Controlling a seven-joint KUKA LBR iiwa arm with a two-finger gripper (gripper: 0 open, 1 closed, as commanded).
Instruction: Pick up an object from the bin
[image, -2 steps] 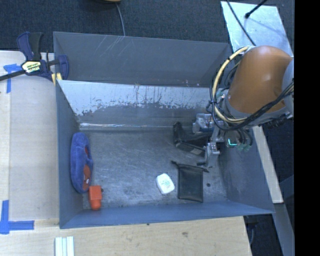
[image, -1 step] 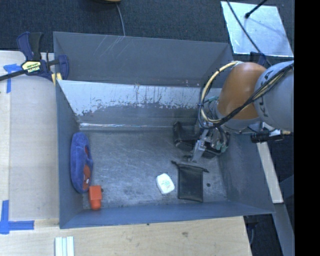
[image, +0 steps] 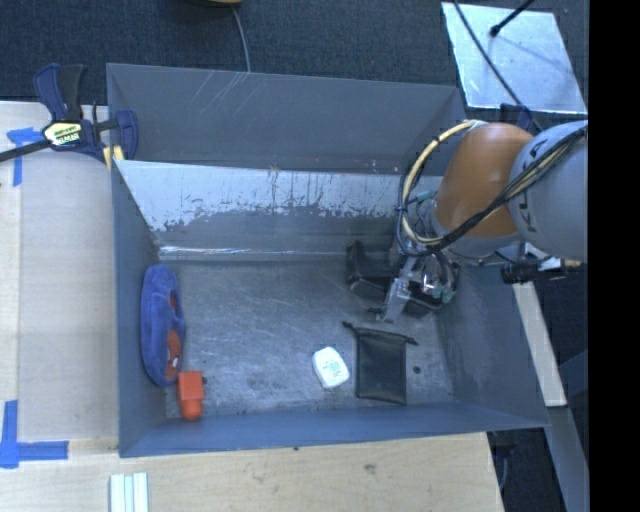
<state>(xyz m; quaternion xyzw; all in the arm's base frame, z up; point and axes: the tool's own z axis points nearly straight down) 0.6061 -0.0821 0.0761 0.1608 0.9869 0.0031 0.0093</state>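
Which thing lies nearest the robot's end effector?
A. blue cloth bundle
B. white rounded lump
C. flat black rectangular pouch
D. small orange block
C: the flat black rectangular pouch lies right beside the end effector; the other three lie further left.

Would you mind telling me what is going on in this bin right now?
The robot arm reaches in from the right, its end effector low over the right side of the bin, just above a flat black rectangular item. A small white object lies left of that item. A blue cloth bundle and an orange block sit by the left wall. Nothing is seen held.
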